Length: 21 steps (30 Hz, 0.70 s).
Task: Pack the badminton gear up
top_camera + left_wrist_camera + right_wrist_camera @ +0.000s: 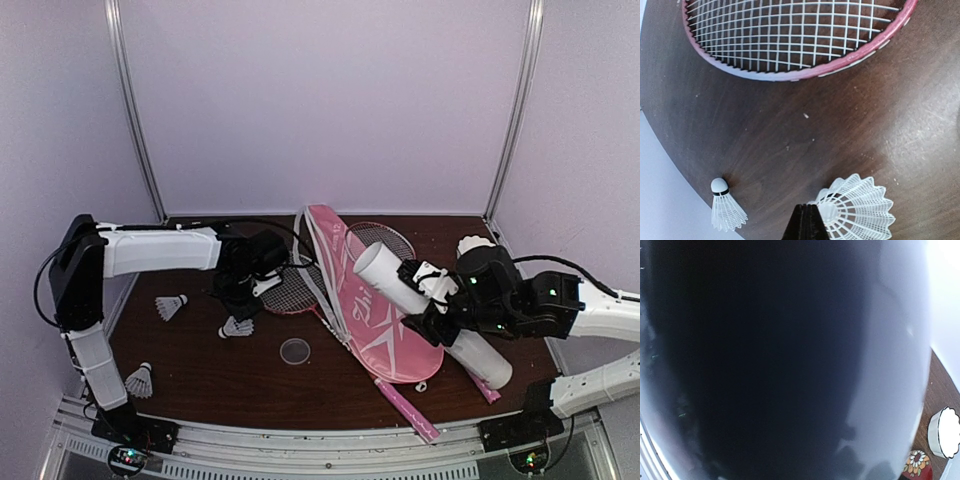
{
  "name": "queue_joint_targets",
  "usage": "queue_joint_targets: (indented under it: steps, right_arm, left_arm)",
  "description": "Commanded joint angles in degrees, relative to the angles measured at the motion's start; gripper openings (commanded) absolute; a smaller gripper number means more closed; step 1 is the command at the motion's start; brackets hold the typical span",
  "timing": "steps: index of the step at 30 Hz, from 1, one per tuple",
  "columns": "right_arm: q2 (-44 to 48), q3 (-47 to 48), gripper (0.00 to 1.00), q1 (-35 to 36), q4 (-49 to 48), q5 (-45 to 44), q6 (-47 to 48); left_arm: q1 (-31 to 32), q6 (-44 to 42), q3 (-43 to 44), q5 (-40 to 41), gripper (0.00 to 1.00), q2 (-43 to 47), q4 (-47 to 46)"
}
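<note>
Because the shuttlecock (856, 209) on the tabletop (865, 125) near the racquet (790, 30) is featherlight and easily crushed, the left pincer (806, 223), closed tight on its skirt rim, should grip gently, while the right pincer (432, 290) clasps the stiff long white tube (383, 268).

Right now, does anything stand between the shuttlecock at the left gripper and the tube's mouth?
Only a racquet head and the pink cover lie flat between shuttlecock and tube; nothing upright blocks a lifted path.
</note>
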<state>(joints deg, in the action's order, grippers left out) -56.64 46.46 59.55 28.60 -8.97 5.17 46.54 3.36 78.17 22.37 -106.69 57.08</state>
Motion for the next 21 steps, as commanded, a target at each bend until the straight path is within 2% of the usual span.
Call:
queue_joint_targets:
  steps: [1, 8, 13, 17, 21]
  right_arm:
    - [1.6, -0.1, 0.49, 0.8, -2.1, -0.2, 1.9]
    - [3.0, -1.0, 0.5, 1.6, -5.4, 0.8, 3.9]
    - [3.5, -1.8, 0.51, 2.4, -9.8, 1.7, 6.9]
    - [2.9, -0.7, 0.5, 3.5, -11.8, 2.4, 9.8]
    - [2.0, 0.6, 0.49, 4.7, -13.3, 3.2, 12.1]
  left_arm:
    - [-1.5, 0.2, -0.5, -2.0, 0.0, 10.9, -3.3]
    - [-5.2, 0.6, -2.3, -18.0, 0.0, 29.4, -15.4]
    - [-5.2, 2.8, -5.2, -35.2, 0.0, 39.7, -29.6]
    - [-5.1, 7.9, -8.4, -49.0, 0.0, 44.8, -43.0]
    - [-4.0, 12.3, -8.7, -55.5, 0.0, 45.2, -51.3]
